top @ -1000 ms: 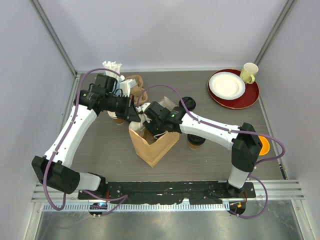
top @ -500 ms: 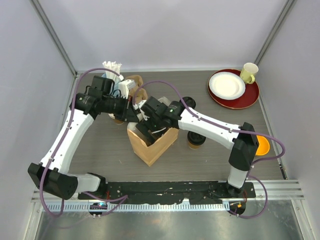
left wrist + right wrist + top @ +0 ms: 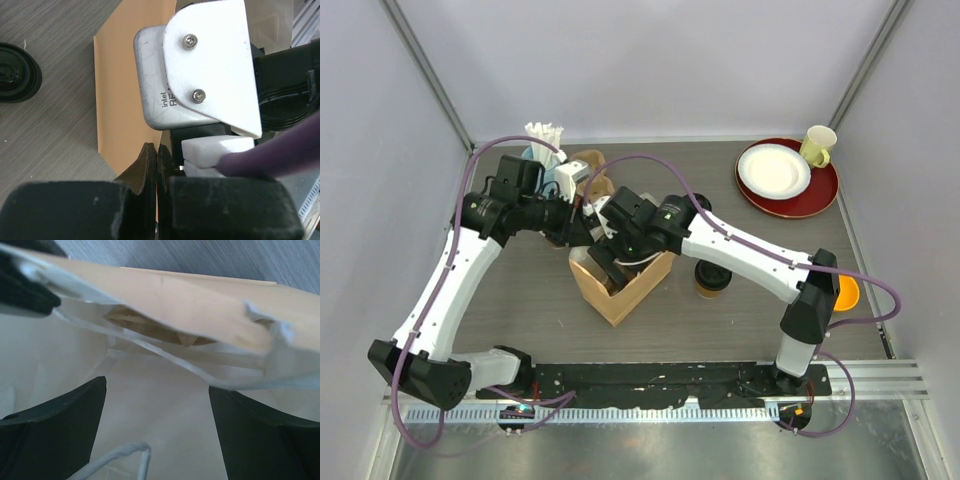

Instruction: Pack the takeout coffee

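The right hand (image 3: 157, 405) stood wide open and empty, its fingers down inside the mouth of the paper bag (image 3: 620, 297). Just left of it, the left hand (image 3: 156, 161) was pinched shut on the bag's rim. Right of the right hand, outside the bag, one coffee cup (image 3: 712, 278) stood upright on the tabletop (image 3: 535, 295). Farther off lay a second cup's black lid (image 3: 15, 72).

Your bag (image 3: 620, 292) stands mid-tabletop (image 3: 520, 290). Your right tool (image 3: 157, 425) sits inside its mouth, and your left tool (image 3: 157, 165) is at its far-left rim. One cup (image 3: 712, 280) stands just right of the bag, with a second cup (image 3: 697, 206) farther back. At far right, a plate (image 3: 772, 170) lies on a tray (image 3: 815, 202), with a mug (image 3: 818, 145) at the tray's far edge.
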Robot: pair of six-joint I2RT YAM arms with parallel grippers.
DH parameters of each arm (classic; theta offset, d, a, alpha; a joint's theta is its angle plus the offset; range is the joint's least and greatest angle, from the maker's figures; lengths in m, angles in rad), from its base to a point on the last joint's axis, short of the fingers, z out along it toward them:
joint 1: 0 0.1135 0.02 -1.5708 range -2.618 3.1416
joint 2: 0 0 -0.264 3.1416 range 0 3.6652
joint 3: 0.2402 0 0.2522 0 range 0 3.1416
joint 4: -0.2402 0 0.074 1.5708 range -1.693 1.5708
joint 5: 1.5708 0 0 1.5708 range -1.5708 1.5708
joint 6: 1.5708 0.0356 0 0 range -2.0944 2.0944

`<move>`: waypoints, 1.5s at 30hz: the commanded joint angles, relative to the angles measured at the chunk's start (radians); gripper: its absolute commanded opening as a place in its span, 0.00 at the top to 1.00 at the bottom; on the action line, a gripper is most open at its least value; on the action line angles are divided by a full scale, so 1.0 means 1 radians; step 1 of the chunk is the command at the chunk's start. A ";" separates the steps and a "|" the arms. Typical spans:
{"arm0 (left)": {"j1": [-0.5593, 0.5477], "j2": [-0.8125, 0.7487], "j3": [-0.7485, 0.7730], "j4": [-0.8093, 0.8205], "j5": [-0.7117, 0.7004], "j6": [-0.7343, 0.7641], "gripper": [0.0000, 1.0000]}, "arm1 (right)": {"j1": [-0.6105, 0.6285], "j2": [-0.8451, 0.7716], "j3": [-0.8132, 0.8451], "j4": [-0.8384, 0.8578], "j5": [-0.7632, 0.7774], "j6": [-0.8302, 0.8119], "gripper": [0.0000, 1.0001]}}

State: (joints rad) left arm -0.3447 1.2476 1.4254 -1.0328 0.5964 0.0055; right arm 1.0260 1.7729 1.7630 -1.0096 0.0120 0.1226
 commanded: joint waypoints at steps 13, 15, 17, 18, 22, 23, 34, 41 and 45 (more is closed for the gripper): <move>-0.039 -0.073 -0.031 -0.061 0.031 0.067 1.00 | 0.003 -0.121 0.142 0.067 0.035 0.077 0.12; -0.039 -0.066 -0.033 -0.059 0.048 0.044 1.00 | 0.002 -0.096 0.168 0.017 0.142 0.098 0.15; -0.037 -0.063 -0.039 -0.053 0.052 0.034 1.00 | 0.003 -0.075 0.223 -0.069 0.170 0.098 0.16; -0.039 -0.065 -0.040 -0.049 0.051 0.030 1.00 | 0.003 -0.060 0.243 -0.087 0.174 0.098 0.16; -0.039 -0.057 -0.036 -0.053 0.052 0.033 1.00 | 0.002 -0.070 0.315 -0.074 0.129 0.078 0.14; -0.039 -0.054 -0.036 -0.055 0.054 0.036 1.00 | 0.002 -0.076 0.320 -0.063 0.128 0.074 0.12; -0.037 -0.011 -0.011 -0.130 0.013 0.111 1.00 | -0.006 -0.122 0.334 0.083 0.000 0.072 0.03; -0.039 0.007 -0.006 -0.145 0.054 0.137 1.00 | -0.078 -0.153 0.348 0.089 0.062 0.161 0.03; -0.039 0.010 -0.010 -0.151 0.057 0.146 1.00 | -0.101 -0.170 0.339 0.186 -0.059 0.189 0.03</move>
State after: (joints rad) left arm -0.3710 1.2362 1.4425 -0.9955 0.6567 0.0898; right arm 0.9714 1.7386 1.9991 -1.1828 0.0116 0.2184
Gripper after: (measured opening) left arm 0.010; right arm 0.970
